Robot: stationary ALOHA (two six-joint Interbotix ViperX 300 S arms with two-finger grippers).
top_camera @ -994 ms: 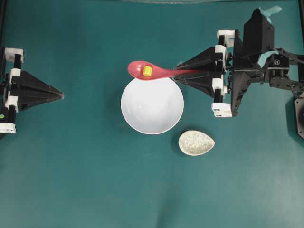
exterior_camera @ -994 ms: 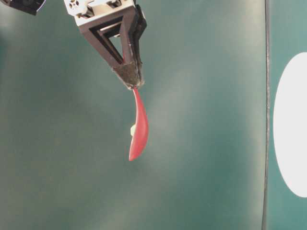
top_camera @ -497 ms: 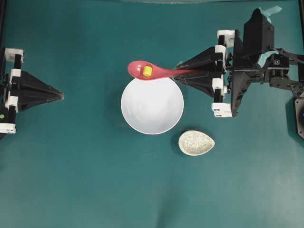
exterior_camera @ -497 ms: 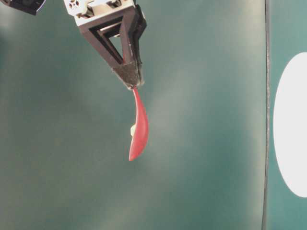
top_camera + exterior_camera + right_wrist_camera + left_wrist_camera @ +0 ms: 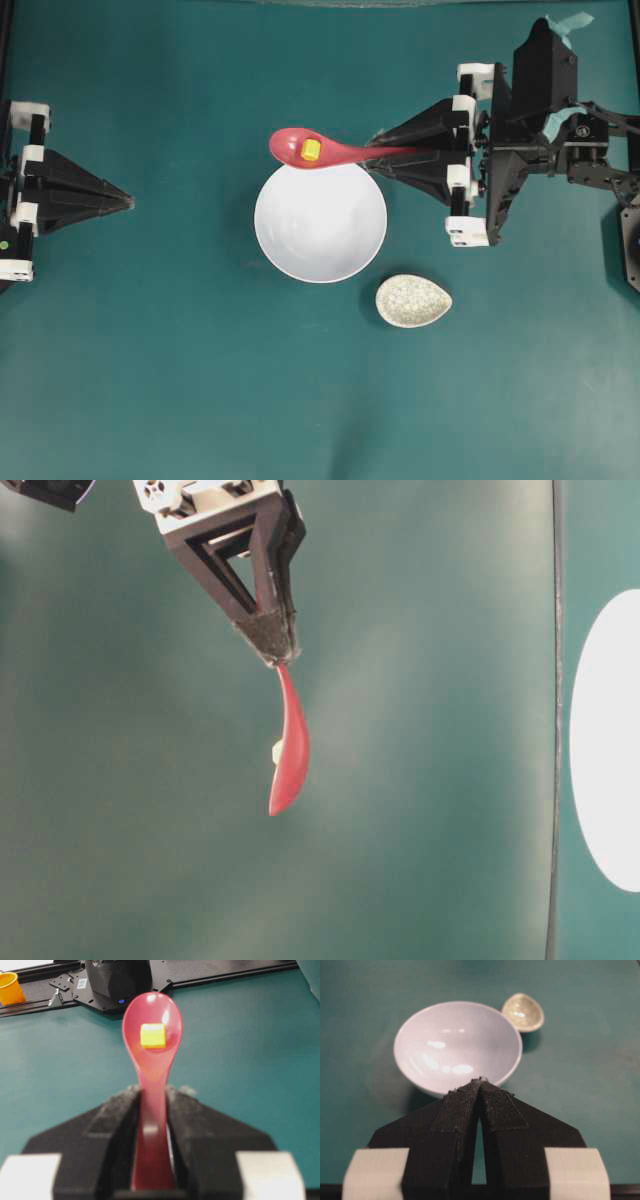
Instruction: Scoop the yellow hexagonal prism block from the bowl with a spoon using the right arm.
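My right gripper [image 5: 376,153] [image 5: 153,1091] is shut on the handle of the pink-red spoon [image 5: 320,150] [image 5: 152,1055] [image 5: 289,745]. The spoon is held level in the air over the far rim of the white bowl [image 5: 320,222] [image 5: 457,1045]. In its scoop lies the yellow hexagonal prism block [image 5: 311,150] [image 5: 152,1036]. Nothing lies inside the bowl. My left gripper [image 5: 128,202] [image 5: 480,1080] is shut on nothing, far left of the bowl, its tip pointing at it.
A small speckled teardrop spoon rest [image 5: 413,300] [image 5: 522,1012] lies on the teal table just right of and nearer than the bowl. An orange cup [image 5: 10,987] and black equipment stand beyond the table edge in the right wrist view.
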